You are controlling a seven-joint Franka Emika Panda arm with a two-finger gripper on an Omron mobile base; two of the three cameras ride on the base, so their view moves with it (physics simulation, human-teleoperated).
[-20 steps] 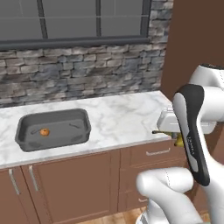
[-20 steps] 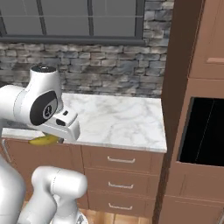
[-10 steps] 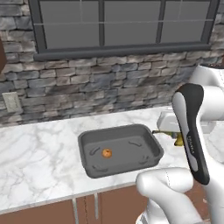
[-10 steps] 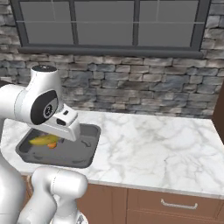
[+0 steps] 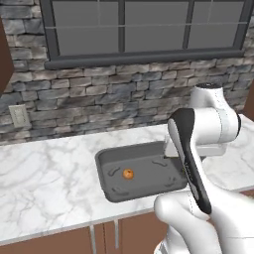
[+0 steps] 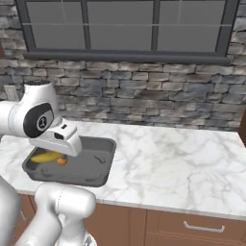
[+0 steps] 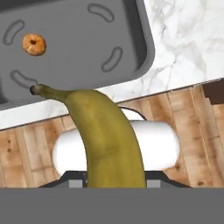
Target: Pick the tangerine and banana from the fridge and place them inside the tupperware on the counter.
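My gripper (image 7: 113,183) is shut on the banana (image 7: 109,140), a yellow curved fruit with a dark tip that points at the near rim of the tupperware (image 7: 146,48). In the right base view the banana (image 6: 45,156) hangs under the hand over the left part of the dark grey tupperware (image 6: 103,166). The tangerine (image 7: 34,44) lies inside the tupperware, small and orange, apart from the banana; it also shows as the tangerine (image 5: 128,173) on the tupperware (image 5: 149,186) floor. The tupperware rests on the marbled counter (image 5: 44,183). The fridge is out of view.
A stone wall and a dark-framed window (image 5: 124,30) run behind the counter, with a wall outlet (image 5: 19,116) at the left. Brown cabinets with a silver drawer handle (image 6: 204,226) sit below. Bare marble (image 6: 178,163) stretches right of the tupperware. Wood floor (image 7: 197,144) lies below the counter edge.
The whole scene has slid right as the base drove along the counter, so the tupperware now sits nearer the middle in front of the arm. The banana stays held.
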